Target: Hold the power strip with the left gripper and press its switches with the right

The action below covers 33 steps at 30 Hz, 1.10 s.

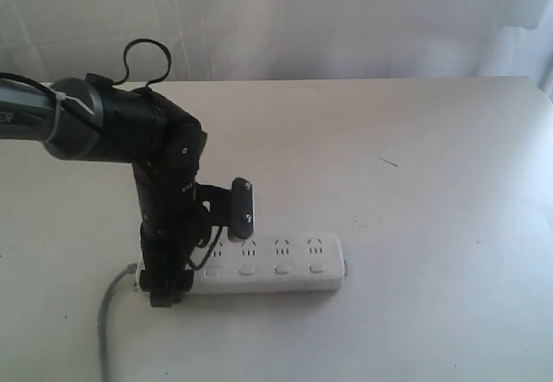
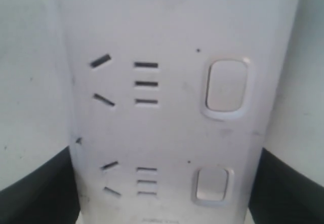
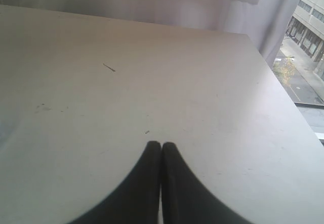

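Note:
The long white power strip (image 1: 285, 265) lies on the table near its front, with its grey cord (image 1: 107, 317) trailing off its left end. My left gripper (image 1: 168, 289) comes down over that left end and is shut on the strip. In the left wrist view its black fingers (image 2: 38, 193) press against both long edges of the power strip (image 2: 162, 127). Two switches (image 2: 226, 88) show there to the right of the socket slots. Several switches (image 1: 282, 270) line the strip's near edge. My right gripper (image 3: 161, 146) is shut and empty over bare table. It is out of the exterior view.
The white table (image 1: 432, 183) stretches wide to the right of the strip, with a small dark mark (image 1: 389, 162) on it. White curtains (image 1: 302, 19) hang behind the far edge. A window (image 3: 309, 57) lies past the table's corner in the right wrist view.

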Available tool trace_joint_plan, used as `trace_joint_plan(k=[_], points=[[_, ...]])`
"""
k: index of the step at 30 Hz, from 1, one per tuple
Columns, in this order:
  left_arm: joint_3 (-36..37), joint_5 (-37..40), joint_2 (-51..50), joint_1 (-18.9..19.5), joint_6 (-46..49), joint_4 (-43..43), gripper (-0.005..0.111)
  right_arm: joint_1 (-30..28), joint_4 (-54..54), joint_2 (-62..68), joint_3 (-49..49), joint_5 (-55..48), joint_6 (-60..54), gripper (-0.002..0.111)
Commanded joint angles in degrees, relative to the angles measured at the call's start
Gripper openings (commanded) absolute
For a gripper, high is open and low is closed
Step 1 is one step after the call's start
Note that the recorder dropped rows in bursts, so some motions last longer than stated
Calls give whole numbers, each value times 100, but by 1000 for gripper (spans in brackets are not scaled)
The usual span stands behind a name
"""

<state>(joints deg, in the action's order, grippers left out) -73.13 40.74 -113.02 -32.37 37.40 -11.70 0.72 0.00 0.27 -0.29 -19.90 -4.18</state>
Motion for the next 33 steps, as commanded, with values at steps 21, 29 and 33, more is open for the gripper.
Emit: trace_joint_plan(k=[21,29,33], points=[[164,-1308,720,-629,520,1623,0,-7,-34,-27,29,18,-9,0],[257,-675,774,-226,891,1913,0,-7,-34,-27,29,18,-9,0],[463,-686,774,-226,1253,2223,0,-7,-34,-27,29,18,-9,0]])
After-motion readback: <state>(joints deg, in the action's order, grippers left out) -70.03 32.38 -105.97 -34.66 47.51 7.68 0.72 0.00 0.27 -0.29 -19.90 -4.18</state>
